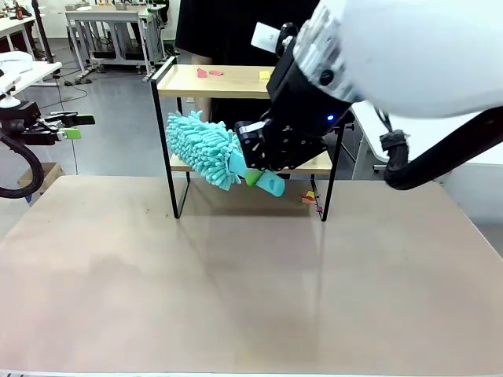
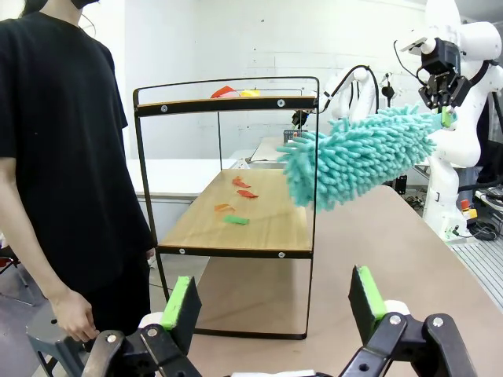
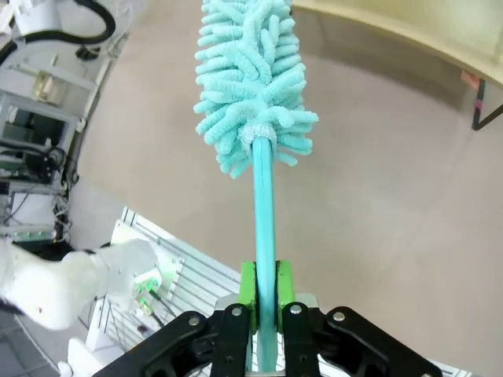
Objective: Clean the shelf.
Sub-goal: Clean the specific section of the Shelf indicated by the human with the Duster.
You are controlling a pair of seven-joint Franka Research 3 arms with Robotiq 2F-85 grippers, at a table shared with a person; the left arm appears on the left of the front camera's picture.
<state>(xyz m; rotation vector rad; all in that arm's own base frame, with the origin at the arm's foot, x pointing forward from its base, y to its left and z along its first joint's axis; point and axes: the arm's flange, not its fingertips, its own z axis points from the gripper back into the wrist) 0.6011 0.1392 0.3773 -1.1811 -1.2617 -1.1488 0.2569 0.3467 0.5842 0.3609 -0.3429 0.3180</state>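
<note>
In the front view, the small two-tier shelf (image 1: 228, 82) of light wooden boards in a thin black metal frame is seen standing at twelve o'clock on the beige table (image 1: 236, 275), within reach of both arms. The right gripper (image 1: 253, 174) is clamped tight on the handle of a teal fluffy chenille duster (image 1: 200, 149), its head aimed toward ten o'clock at the lower board's end, apparently for sweeping. In the left wrist view, the left gripper (image 2: 275, 302) is held wide apart and empty at six o'clock, clear of the work, while small coloured paper scraps (image 2: 236, 206) are shown on the lower board. In the right wrist view, the handle is pinched between the green pads (image 3: 248, 284), with the head at twelve o'clock
</note>
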